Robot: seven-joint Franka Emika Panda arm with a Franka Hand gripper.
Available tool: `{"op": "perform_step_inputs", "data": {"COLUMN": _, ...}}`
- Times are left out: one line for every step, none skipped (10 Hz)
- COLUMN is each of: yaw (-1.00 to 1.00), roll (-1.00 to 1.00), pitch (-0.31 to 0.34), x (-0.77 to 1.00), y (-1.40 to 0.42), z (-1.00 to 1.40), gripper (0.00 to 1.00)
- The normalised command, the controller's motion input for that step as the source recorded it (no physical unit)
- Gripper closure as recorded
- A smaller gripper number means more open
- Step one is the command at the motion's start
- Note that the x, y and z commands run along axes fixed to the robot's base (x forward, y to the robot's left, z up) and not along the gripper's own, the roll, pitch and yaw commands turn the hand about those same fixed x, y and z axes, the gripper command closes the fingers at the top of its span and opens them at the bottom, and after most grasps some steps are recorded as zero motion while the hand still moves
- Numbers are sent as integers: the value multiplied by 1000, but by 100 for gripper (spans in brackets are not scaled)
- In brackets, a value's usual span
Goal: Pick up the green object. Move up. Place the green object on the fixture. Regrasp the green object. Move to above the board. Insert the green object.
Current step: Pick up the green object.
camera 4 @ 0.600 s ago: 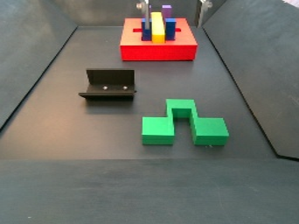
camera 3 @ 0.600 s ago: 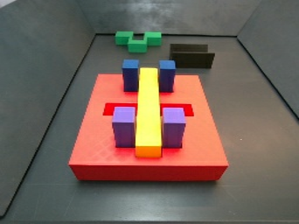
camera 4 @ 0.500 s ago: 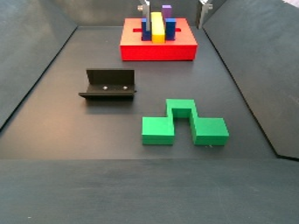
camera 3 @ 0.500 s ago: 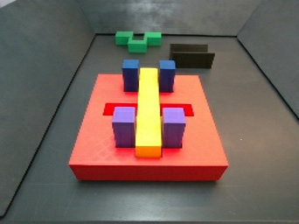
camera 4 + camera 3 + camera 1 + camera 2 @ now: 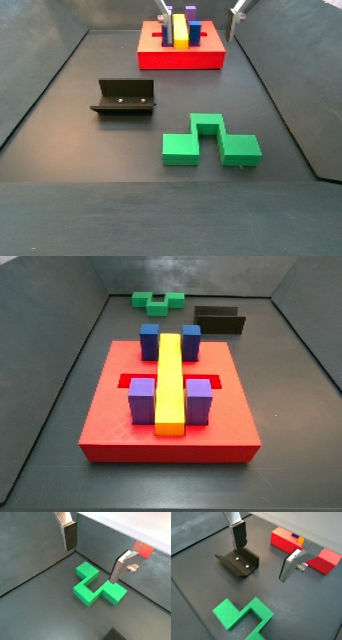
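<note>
High up, tool (image 5: 95,550) gapes above green object (image 5: 97,588).

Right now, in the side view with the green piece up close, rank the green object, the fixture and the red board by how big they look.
1. green object, but it lies nearest the camera.
2. red board, though farthest away, so likely larger really.
3. fixture.
The first two look nearly alike. The gripper is open above the green object in a wrist view.

1. We've got a long yellow bar (image 5: 170,381) lying flat.
2. Two blue blocks (image 5: 150,341) stand just beside its far end, one per side.
3. Two purple blocks (image 5: 142,399) flank its near end likewise.
4. Dark grey floor (image 5: 287,406) all around.
</note>
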Motion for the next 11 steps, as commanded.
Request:
{"op": "perform_step_inputs", "data": {"yaw": -111, "roll": 0, "pitch": 0, "x": 0, "y": 226, "z": -280, "gripper": 0}}
{"op": "perform_step_inputs", "data": {"yaw": -60, "roll": 26, "pitch": 0, "x": -51, "y": 0, "z": -431, "gripper": 0}}
{"op": "perform_step_inputs", "data": {"yaw": -51, "roll": 9, "pitch": -27, "x": -23, "y": 0, "z": -531, "gripper": 0}}
{"op": "perform_step_inputs", "data": {"yaw": -37, "roll": -11, "pitch": -73, "x": 0, "y": -40, "z": -589, "gripper": 0}}
{"op": "perform_step_inputs", "data": {"yaw": -43, "roll": 0, "pitch": -56, "x": 0, "y": -46, "z": -574, "gripper": 0}}
{"op": "perform_step_inputs", "data": {"yaw": -54, "roll": 0, "pitch": -51, "x": 0, "y": -29, "z": -557, "gripper": 0}}
{"op": "perform_step_inputs", "data": {"yaw": -60, "roll": 57, "pitch": -51, "x": 0, "y": -37, "z": -557, "gripper": 0}}
{"op": "perform_step_inputs", "data": {"yaw": -46, "roll": 67, "pitch": -47, "x": 0, "y": 0, "z": -543, "gripper": 0}}
{"op": "perform_step_inputs", "data": {"yaw": 0, "roll": 74, "pitch": -31, "x": 0, "y": 0, "z": -477, "gripper": 0}}
{"op": "perform_step_inputs", "data": {"yaw": 0, "roll": 111, "pitch": 0, "x": -203, "y": 137, "z": -363, "gripper": 0}}
{"op": "perform_step_inputs", "data": {"yaw": 0, "roll": 60, "pitch": 0, "x": -300, "y": 249, "z": -309, "gripper": 0}}
